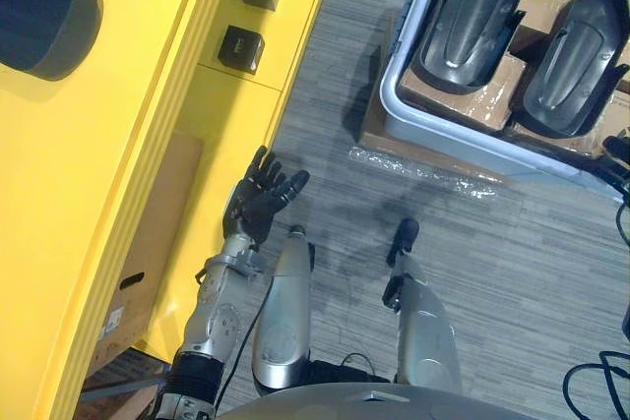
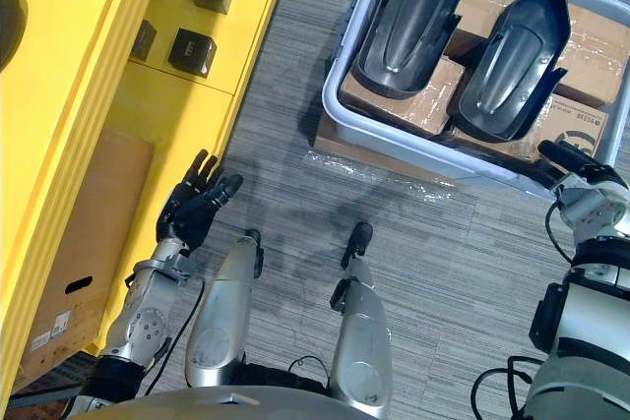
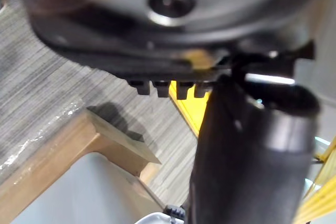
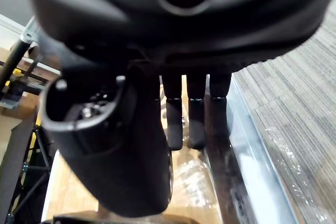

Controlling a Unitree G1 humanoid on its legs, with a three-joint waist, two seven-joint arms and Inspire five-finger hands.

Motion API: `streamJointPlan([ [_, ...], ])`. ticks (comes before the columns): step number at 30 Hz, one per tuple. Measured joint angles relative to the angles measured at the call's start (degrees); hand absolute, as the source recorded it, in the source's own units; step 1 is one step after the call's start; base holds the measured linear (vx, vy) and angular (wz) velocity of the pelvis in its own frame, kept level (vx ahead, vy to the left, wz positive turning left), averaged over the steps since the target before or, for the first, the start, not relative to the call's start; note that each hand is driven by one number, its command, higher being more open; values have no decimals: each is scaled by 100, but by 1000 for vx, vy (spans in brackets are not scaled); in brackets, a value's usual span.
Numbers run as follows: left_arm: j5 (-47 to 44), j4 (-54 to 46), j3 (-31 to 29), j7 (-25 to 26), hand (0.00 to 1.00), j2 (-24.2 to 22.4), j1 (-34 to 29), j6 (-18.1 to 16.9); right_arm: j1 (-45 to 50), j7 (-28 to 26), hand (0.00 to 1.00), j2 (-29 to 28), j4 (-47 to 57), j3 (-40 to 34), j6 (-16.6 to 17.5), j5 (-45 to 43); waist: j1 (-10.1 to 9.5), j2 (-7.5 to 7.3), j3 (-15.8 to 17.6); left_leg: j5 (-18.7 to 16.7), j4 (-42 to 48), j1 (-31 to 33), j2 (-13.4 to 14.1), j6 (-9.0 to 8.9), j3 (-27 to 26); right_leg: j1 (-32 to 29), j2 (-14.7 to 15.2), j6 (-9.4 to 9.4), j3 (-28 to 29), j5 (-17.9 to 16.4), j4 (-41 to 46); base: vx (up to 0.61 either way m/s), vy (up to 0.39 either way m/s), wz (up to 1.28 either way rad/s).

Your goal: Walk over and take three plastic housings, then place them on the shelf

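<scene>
Two dark plastic housings (image 2: pixel 409 17) (image 2: pixel 512 51) lie side by side, hollow side down, on wrapped cardboard inside a pale grey bin (image 2: pixel 413 145) on the floor ahead and to my right. My right hand (image 2: pixel 576 159) hangs at the bin's near right corner with straight fingers (image 4: pixel 181 119) over the rim, and it holds nothing. Down at my left side, my left hand (image 1: pixel 261 199) is open and empty, with its fingers spread close to the yellow shelf (image 1: pixel 98 194).
Small dark boxes (image 1: pixel 241 48) sit on a lower level of the shelf. A dark rounded object (image 1: pixel 39 12) lies on its top at far left. A cardboard box (image 1: pixel 148 233) stands under the shelf. Clear film (image 1: pixel 423 174) lies on the carpet before the bin.
</scene>
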State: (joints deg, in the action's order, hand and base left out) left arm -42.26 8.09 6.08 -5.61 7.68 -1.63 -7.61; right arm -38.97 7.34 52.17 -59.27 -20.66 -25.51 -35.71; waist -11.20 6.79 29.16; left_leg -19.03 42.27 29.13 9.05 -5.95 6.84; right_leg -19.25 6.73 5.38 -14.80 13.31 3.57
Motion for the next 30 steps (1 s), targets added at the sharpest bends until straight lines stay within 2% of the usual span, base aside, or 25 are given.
streamJointPlan([
  [4, 0, -190, -18, 0, 100, 4, -108, -26, 63, -46, 0, -261, -2, -16, -46, -8, -43, -49, 0, 32, -53, -80, 5, -18, 48, 87, -8, -17, -52, -12, 4, -23, 9, 7],
  [5, 0, -191, -20, 0, 100, 5, -95, -47, 85, -46, 100, -263, -1, -17, -54, -7, -77, -55, 2, 36, -52, -91, 4, -19, 51, 102, -8, -17, -53, -12, 7, -23, 26, 3],
  [9, 1, -190, -51, -3, 100, 29, -144, -131, 184, 37, 100, -267, -1, -17, -34, -5, -123, -158, -8, 41, -96, -253, -8, -16, 51, 249, 2, -15, -50, -12, 10, -10, 38, 4],
  [11, 3, -190, -91, -26, 100, 113, -164, -151, 206, 187, 100, -284, -2, -20, 127, 4, -108, -335, -8, 87, -166, -312, -35, -16, 47, 290, 25, -15, -50, -13, -12, -18, 35, 4],
  [12, 4, -188, -90, -26, 100, 141, -185, -150, 211, 269, 100, -307, -4, -20, 201, 57, -103, -368, -1, 90, -178, -346, -34, -17, 48, 332, 22, -14, -52, -12, -31, -10, 28, 3],
  [15, 14, -208, -90, -109, 100, 202, -534, -190, 254, 764, 100, -531, 117, -7, 736, 218, -14, -569, -10, 119, -352, -692, -51, -18, -5, 610, 36, -6, -23, -9, -111, 10, 46, 2],
  [16, 14, -231, -93, -128, 100, 208, -624, -208, 303, 869, 100, -570, 271, -6, 783, 261, 14, -603, -10, 124, -391, -750, -56, -19, -23, 665, 40, -5, -21, -11, -146, 11, 43, -2],
  [19, 14, -662, -167, -271, 100, 234, -1077, -213, 990, 1389, 100, -839, 1691, -62, 1240, 783, 103, -825, -6, 177, -683, -1039, -80, -23, -155, 862, 62, 38, 56, -12, -381, 13, 26, -11],
  [21, 15, -1122, -233, -329, 100, 153, -1385, -214, 1787, 1734, 100, -1349, 3437, -415, 1675, 1225, 241, -887, -6, 225, -899, -1338, -71, -59, -257, 1016, 74, 29, 109, -28, -409, 57, 20, -14],
  [22, 16, -1269, -260, -343, 100, 117, -1444, -213, 2026, 1826, 100, -1548, 3963, -478, 1774, 1379, 280, -896, -9, 231, -954, -1445, -55, -69, -306, 1076, 70, 25, 131, -33, -415, 81, 17, -15],
  [23, 18, -1558, -311, -380, 100, 52, -1502, -215, 2433, 1951, 100, -1944, 4858, -524, 1938, 1726, 380, -912, -13, 241, -1063, -1647, -40, -80, -363, 1206, 63, 19, 178, -34, -431, 71, 14, -16],
  [24, 18, -1694, -350, -427, 100, 3, -1502, -215, 2654, 1969, 100, -2162, 5243, -537, 2054, 1913, 425, -924, -21, 241, -1117, -1747, -34, -83, -396, 1269, 62, 19, 204, -37, -442, 104, 22, -23],
  [25, 18, -1964, -426, -515, 100, -82, -1498, -245, 3012, 1950, 100, -2670, 5884, -533, 2300, 2215, 525, -1000, -118, 240, -1238, -1897, -23, -84, -500, 1334, 62, 28, 268, -47, -491, 84, 20, -28],
  [26, 28, -2185, -457, -552, 100, -110, -1482, -264, 3390, 1857, 100, -3141, 6310, -533, 2540, 2436, 597, -1074, -273, 240, -1337, -1988, -20, -83, -599, 1352, 65, 49, 332, -67, -539, 88, 22, -30],
  [27, 62, -2289, -464, -583, 100, -112, -1449, -288, 3601, 1760, 100, -3380, 6476, -527, 2645, 2503, 649, -1112, -355, 240, -1373, -2037, -17, -83, -640, 1376, 64, 47, 357, -65, -574, 83, 20, -27],
  [29, 265, -2576, -459, -713, 100, -160, -1304, -487, 4292, 1334, 100, -4122, 6862, -479, 3048, 2598, 866, -1236, -643, 235, -1566, -2304, -21, -86, -805, 1520, 74, 46, 466, -59, -666, 126, 41, -25],
  [30, 282, -2637, -455, -728, 100, -174, -1278, -502, 4475, 1243, 100, -4261, 6964, -447, 3134, 2595, 906, -1240, -727, 235, -1628, -2372, -26, -85, -850, 1548, 78, 49, 497, -60, -686, 121, 50, -28],
])
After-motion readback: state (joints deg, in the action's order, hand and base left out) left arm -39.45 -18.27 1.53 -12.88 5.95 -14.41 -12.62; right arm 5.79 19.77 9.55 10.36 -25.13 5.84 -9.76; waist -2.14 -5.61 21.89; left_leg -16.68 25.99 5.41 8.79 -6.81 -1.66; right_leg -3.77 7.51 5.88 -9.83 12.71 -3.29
